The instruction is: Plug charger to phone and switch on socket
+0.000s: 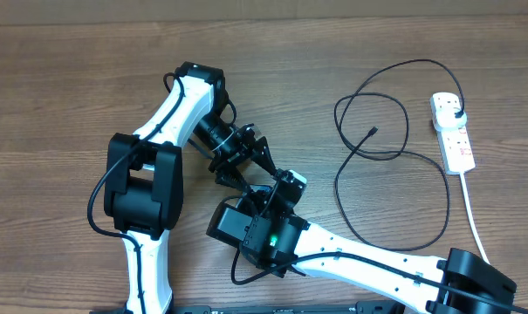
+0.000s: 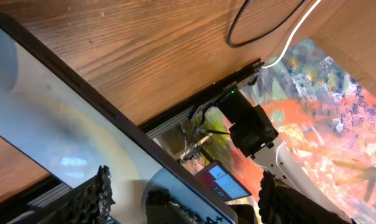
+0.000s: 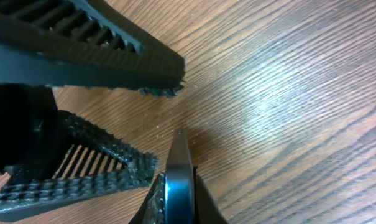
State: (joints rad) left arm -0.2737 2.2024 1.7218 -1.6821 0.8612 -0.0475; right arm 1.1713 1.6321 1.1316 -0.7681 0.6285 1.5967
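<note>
In the right wrist view the phone [image 3: 177,174] stands edge-on, a thin dark blue-black slab well above the wood, and my right gripper [image 3: 178,199] is shut on it. The left wrist view shows its pale screen [image 2: 63,124] running between the spread fingers of my open left gripper [image 2: 191,199], which does not squeeze it. Overhead, the two grippers meet at mid-table, left [image 1: 253,162] and right [image 1: 287,186], and hide the phone. The charger [image 1: 381,153] lies in black loops to the right. Its connector tip [image 1: 372,132] is loose on the wood and its plug [image 1: 456,109] sits in the white socket [image 1: 454,139].
A thick white cord [image 1: 475,209] runs from the socket to the table's front right edge. The left arm's black elbow [image 1: 146,183] stands at the front left. Past the table edge in the left wrist view are a black camera mount [image 2: 253,127] and a patterned floor [image 2: 337,124].
</note>
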